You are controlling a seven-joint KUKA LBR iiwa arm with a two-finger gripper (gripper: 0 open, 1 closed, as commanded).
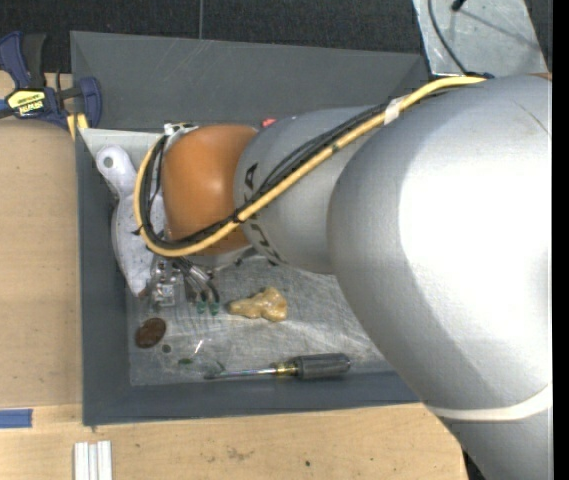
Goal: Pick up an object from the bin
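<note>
My gripper (pixel 178 282) reaches down below the orange wrist cover at the left side of the bin, close to the floor. A crumpled white plastic piece (pixel 129 240) lies right beside it on the left. A small brown round disc (pixel 150 333) sits just in front of the gripper. To its right lies a pale yellow lumpy chunk (pixel 260 306). Small green bits (pixel 207 308) are scattered between the gripper and the chunk. What is directly under the gripper is hidden.
A screwdriver (pixel 299 368) with a black handle lies along the front wall. A white plastic part with a hole (pixel 114 166) leans in the back left corner. The arm covers the right and back of the bin.
</note>
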